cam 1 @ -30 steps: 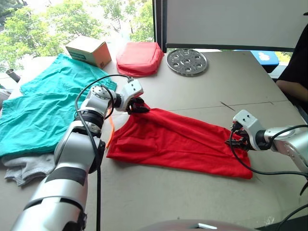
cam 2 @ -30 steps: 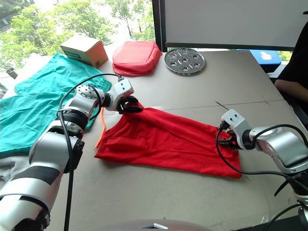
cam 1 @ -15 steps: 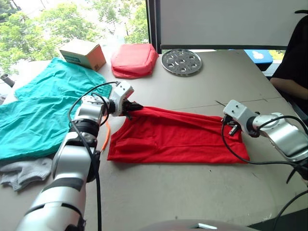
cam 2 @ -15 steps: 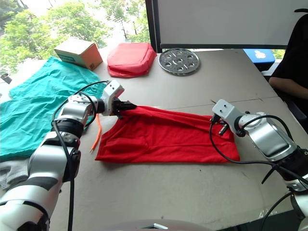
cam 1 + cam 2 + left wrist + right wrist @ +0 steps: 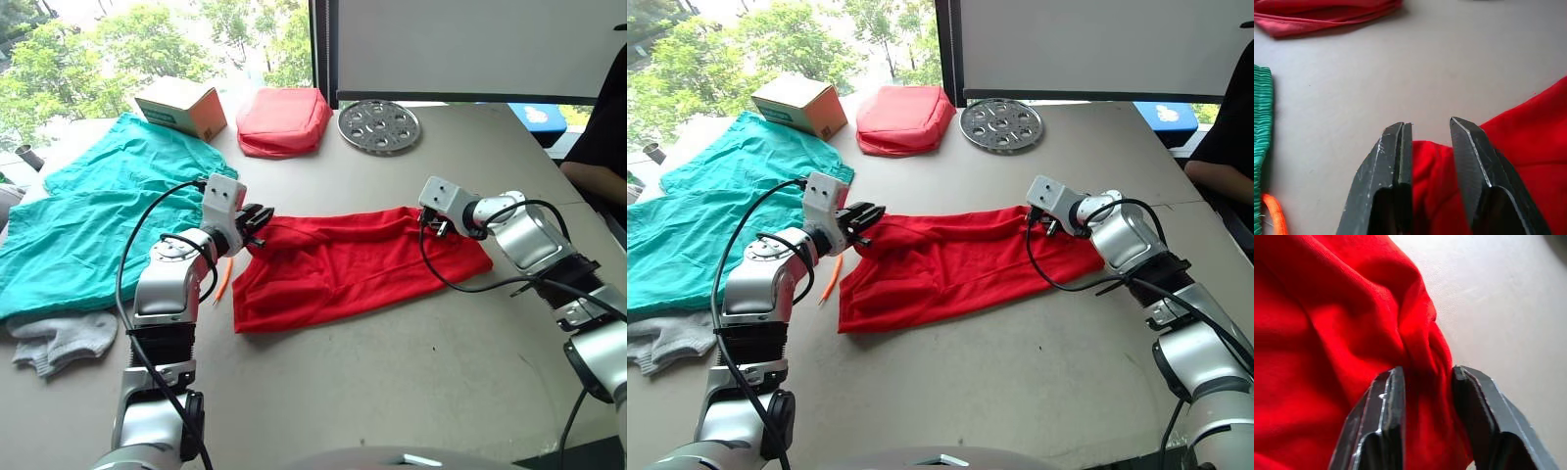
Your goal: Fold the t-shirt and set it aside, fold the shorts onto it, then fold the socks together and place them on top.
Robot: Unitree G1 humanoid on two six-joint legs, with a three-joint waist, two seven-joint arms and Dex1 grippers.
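Observation:
The red t-shirt [image 5: 343,269] lies bunched in the middle of the table, folded narrower. My left gripper [image 5: 257,221] is partly open at its far left corner, and the cloth [image 5: 1432,161] shows between the fingers. My right gripper [image 5: 431,223] is partly open at the far right corner, with a red fold [image 5: 1420,357] between its fingers. The teal shorts [image 5: 108,215] lie spread flat at the left, their orange drawstring [image 5: 224,277] trailing near the shirt. The grey-white socks [image 5: 59,338] lie at the shorts' near edge.
At the far edge stand a cardboard box [image 5: 181,105], a padded pinkish-red pouch [image 5: 284,119] and a round metal plate with holes [image 5: 379,125]. A person in black sits at the right edge [image 5: 602,127]. Bare table [image 5: 392,392] runs in front of the shirt.
The right gripper has drawn toward the left one, moving far left, so the shirt's far edge has bunched and the shirt looks shorter. The camera has shifted slightly.

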